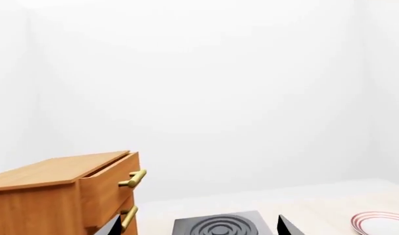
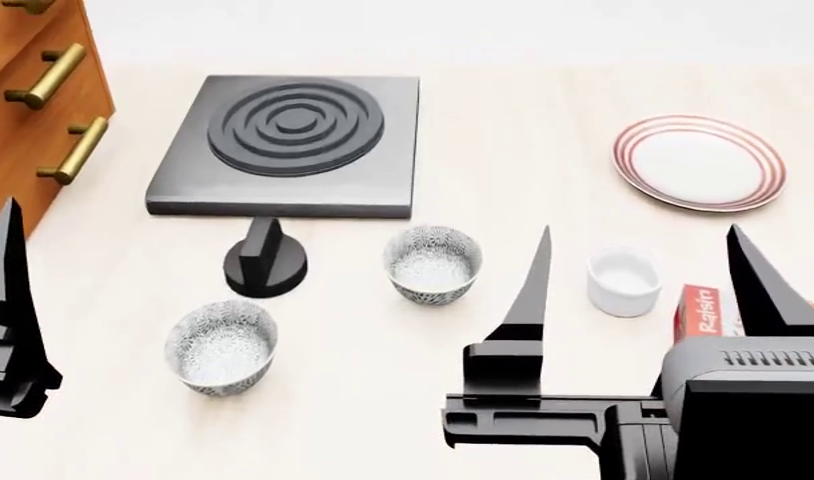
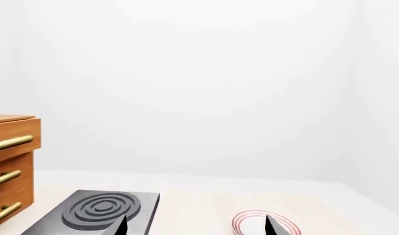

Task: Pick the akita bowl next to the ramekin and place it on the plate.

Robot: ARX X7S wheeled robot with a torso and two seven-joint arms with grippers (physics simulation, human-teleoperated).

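White walls and a pale counter (image 2: 541,110) frame the scene. Right gripper (image 2: 641,275): jaws spread wide and empty, its two dark fingers standing either side of the ramekin (image 2: 623,281) in the head view, apparently raised above the counter rather than down around it. Left gripper (image 2: 7,300): only one finger shows at the head view's edge; the left wrist view shows two tips well apart, so it reads as open, holding nothing. Bowl (image 2: 433,262): the patterned one nearer the ramekin, upright on the counter, untouched, nothing inside. Second bowl (image 2: 222,346): alike, farther left, also bare inside. Plate (image 2: 701,162): beyond the ramekin, nothing on it. Judged progress: no part of the task is done; reach, grasp, lift, carry and placing all remain. Farther out: knob (image 2: 264,262), burner (image 2: 294,140), raisin box (image 2: 701,312) just beside the ramekin, drawers (image 2: 40,80).
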